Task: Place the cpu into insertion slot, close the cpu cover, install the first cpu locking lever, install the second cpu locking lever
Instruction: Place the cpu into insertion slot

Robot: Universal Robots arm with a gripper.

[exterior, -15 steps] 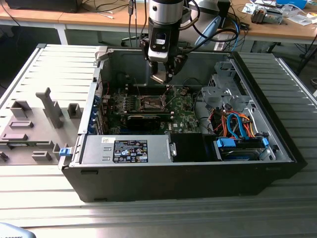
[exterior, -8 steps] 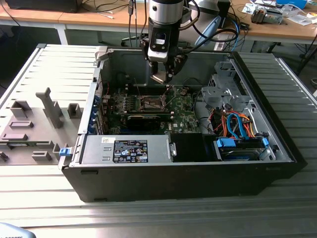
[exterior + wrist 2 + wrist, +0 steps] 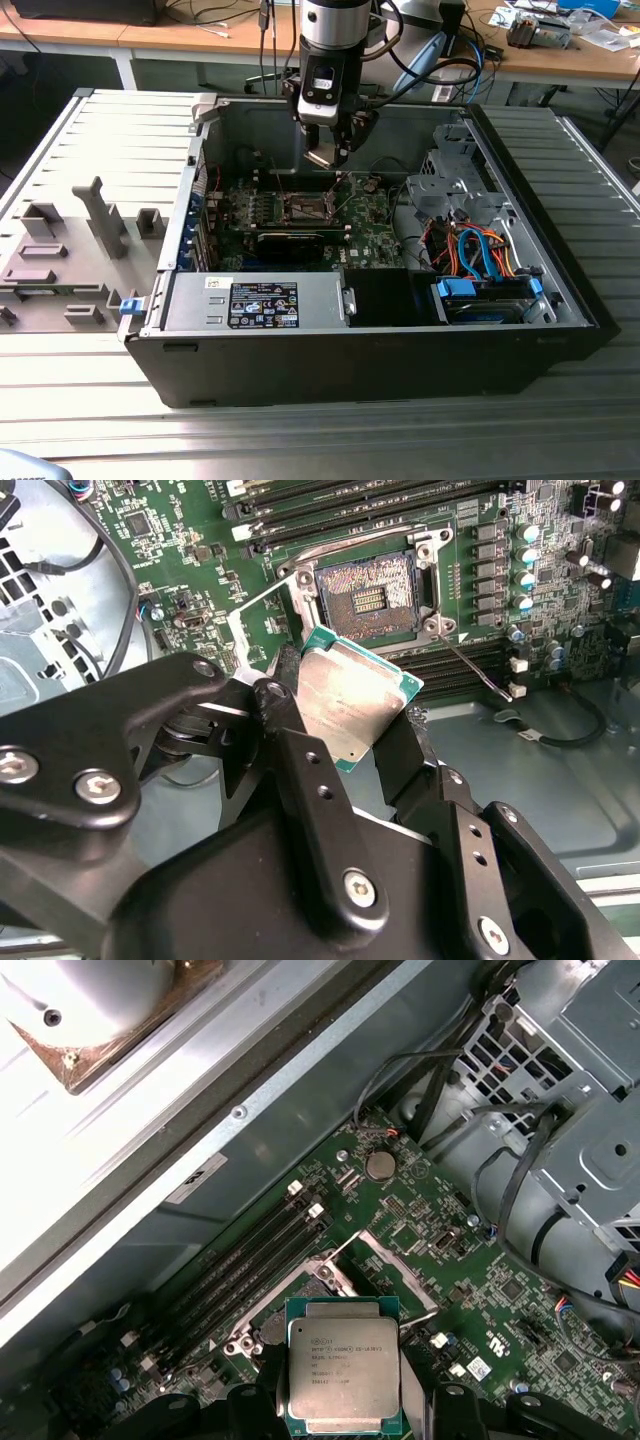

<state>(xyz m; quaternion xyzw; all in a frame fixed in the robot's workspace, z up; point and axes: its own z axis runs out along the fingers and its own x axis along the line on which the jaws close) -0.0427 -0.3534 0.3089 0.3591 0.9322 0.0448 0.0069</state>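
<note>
Inspection at the open computer case (image 3: 330, 365), lying on its side on the ribbed metal table (image 3: 90, 425): the arm hung over the case with its tool (image 3: 336, 150) down inside the opening, above the green circuit board (image 3: 375, 235); in the second wrist view the tool (image 3: 345, 735) was clamped on the cpu (image 3: 355, 700), one black finger (image 3: 290, 740) at each of two opposite edges; the chip sat tilted between them, its silver-grey face turned up and its green rim showing. The cpu was held in the air, clear of the board and not seated; in the first wrist view the cpu (image 3: 343, 1365) lay in front of the insertion slot (image 3: 325, 1278), partly hiding it. In the second wrist view the insertion slot (image 3: 368, 595) stood uncovered, its dark centre and field of contacts exposed inside the metal rim; the cpu cover (image 3: 240, 640) appeared as a thin pale frame raised at one side of the slot, not closed over it. Long black memory sockets (image 3: 350, 502) ran alongside the slot.
</note>
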